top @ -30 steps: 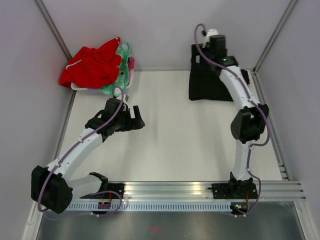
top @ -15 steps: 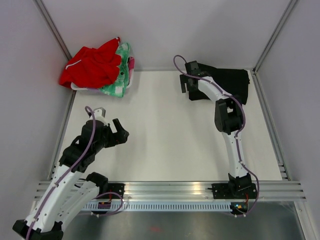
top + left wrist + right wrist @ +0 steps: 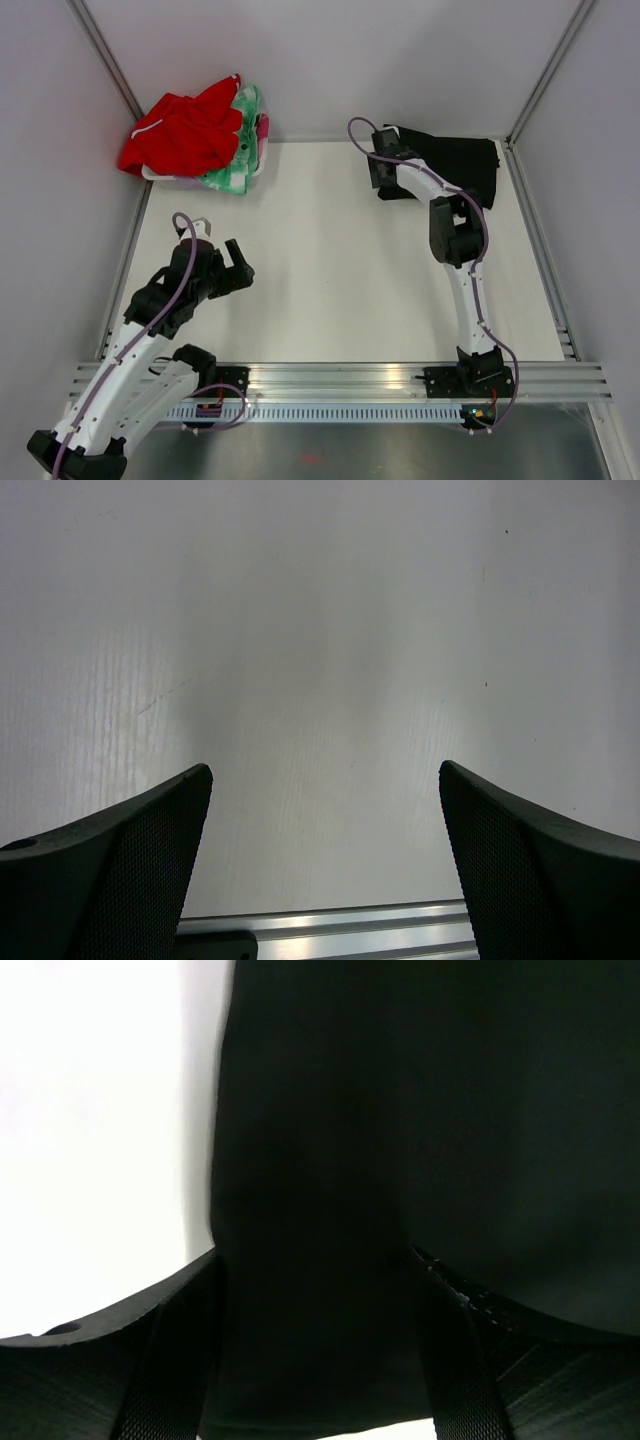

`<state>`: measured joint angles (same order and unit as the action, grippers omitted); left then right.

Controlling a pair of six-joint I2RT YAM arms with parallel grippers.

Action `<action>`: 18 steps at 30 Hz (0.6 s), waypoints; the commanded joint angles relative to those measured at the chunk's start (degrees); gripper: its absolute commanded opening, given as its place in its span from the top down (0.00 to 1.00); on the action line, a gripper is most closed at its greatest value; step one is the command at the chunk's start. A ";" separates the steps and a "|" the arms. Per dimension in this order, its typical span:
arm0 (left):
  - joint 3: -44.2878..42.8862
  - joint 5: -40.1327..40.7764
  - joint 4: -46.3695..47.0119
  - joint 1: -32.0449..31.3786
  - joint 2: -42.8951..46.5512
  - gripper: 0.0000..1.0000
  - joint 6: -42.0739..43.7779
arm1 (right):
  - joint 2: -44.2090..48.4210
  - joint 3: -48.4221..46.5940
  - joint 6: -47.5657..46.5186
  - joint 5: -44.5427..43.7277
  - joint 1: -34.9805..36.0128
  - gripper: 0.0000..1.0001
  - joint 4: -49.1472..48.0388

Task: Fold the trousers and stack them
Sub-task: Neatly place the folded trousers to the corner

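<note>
The trousers (image 3: 400, 1110) are soft, matt black cloth. The counter (image 3: 330, 270) is smooth matt white, faintly ribbed. The left fingers (image 3: 110, 880) look like matt black plastic with a fine mesh texture. The rail (image 3: 340, 380) is shiny brushed metal.

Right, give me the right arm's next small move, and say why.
Probably close the right gripper on the black trousers. In the wrist view the cloth's edge lies between its open jaws, and in the top view the gripper sits at the folded trousers' left side. I can't tell if the jaws touch the cloth yet.
</note>
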<state>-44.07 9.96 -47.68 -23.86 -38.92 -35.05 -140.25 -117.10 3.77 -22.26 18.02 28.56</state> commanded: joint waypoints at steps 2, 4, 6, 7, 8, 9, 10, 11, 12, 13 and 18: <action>-2.42 2.26 -0.31 0.04 -0.54 0.00 -2.39 | 1.20 6.60 1.07 -0.59 -4.40 0.25 0.72; -2.59 2.96 -0.13 0.04 -1.07 0.00 -2.31 | 3.30 8.72 0.19 -1.81 -4.66 0.24 -0.69; -2.95 3.23 -0.04 0.04 -1.51 0.00 -2.13 | 5.14 11.36 0.01 -1.91 -4.92 0.23 -2.18; -3.03 3.23 0.13 0.04 -1.95 0.00 -2.13 | 5.59 11.80 0.01 -1.56 -5.10 0.23 -2.54; -3.21 3.05 0.13 0.04 -2.21 0.00 -2.22 | 5.94 12.15 0.01 -0.51 -5.28 0.23 -2.63; -3.21 2.44 0.22 0.04 -2.39 0.00 -2.22 | 6.21 12.16 0.01 0.45 -5.45 0.23 -2.80; -3.21 2.35 0.31 0.04 -2.48 0.00 -2.31 | 6.39 11.98 -0.60 1.33 -5.54 0.22 -2.72; -3.04 2.35 0.31 0.04 -2.57 0.00 -2.48 | 6.47 11.46 -0.95 2.65 -5.63 0.22 -2.63; -2.95 2.09 0.39 0.04 -2.48 0.00 -2.57 | 6.56 10.93 -1.31 3.27 -5.63 0.22 -1.85; -2.95 2.00 0.66 0.04 -2.57 0.00 -2.48 | 6.65 10.49 -1.74 3.62 -5.63 0.22 -1.32; -2.07 2.09 1.71 0.04 -2.65 0.00 -2.92 | 8.32 10.75 -3.77 3.71 -7.03 0.20 -1.84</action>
<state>-45.17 11.68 -47.64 -23.86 -41.63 -36.23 -134.41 -106.94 2.44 -19.81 12.25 23.35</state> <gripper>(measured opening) 0.993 0.793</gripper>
